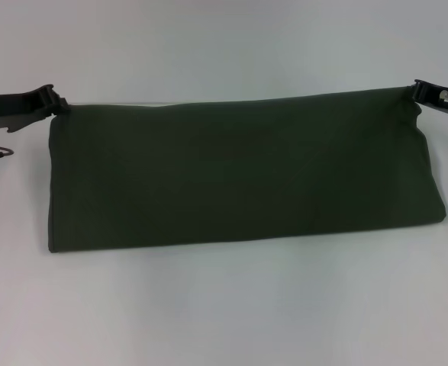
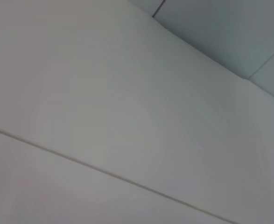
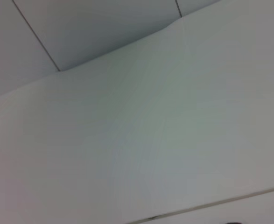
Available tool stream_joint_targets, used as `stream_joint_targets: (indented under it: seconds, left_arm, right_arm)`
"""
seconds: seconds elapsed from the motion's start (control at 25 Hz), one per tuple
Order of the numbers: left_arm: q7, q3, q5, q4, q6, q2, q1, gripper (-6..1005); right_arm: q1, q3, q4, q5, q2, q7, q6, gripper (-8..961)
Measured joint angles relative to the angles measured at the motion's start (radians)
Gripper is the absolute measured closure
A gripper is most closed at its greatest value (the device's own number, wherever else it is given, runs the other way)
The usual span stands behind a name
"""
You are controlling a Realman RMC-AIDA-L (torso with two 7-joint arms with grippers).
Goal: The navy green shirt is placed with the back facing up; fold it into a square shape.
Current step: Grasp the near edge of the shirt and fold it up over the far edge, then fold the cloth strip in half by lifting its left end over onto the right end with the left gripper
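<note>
The navy green shirt point(image 1: 239, 171) is lying as a wide folded band across the white table point(image 1: 224, 313), with the left gripper point(image 1: 58, 104) pinching its far left corner and the right gripper point(image 1: 417, 91) pinching its far right corner. Both appear to be clamping cloth, though the fingertips are partly hidden at the frame edges. If either grip is slipping or one arm is travelling ahead, the far edge is likely sagging or skewing, producing a crooked fold.
</note>
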Motion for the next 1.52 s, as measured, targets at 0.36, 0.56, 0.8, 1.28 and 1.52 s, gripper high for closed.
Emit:
stream_joint_targets:
  seconds: [0.36, 0.56, 0.8, 1.28, 1.52]
  left_arm:
    - [0.0, 0.001, -0.001, 0.006, -0.022, -0.008, 0.0, 998]
    - [0.0, 0.001, -0.008, 0.009, -0.033, -0.013, 0.001, 995]
    - [0.013, 0.002, -0.009, 0.021, -0.037, -0.026, 0.004, 990]
    - [0.002, 0.002, -0.111, 0.088, 0.066, -0.044, 0.066, 771]
    - [0.042, 0.001, -0.373, 0.144, 0.387, -0.042, 0.237, 490]
  right_arm:
    - [0.028, -0.004, 0.003, 0.0, -0.008, -0.003, 0.011, 838]
    - [0.04, -0.006, 0.004, 0.0, -0.008, -0.009, 0.022, 832]
    - [0.042, -0.01, 0.006, -0.004, -0.01, 0.001, 0.021, 826]
    - [0.002, -0.013, -0.059, -0.078, -0.108, 0.085, -0.112, 730]
    - [-0.174, 0.045, -0.223, 0.013, -0.115, 0.114, -0.429, 551]
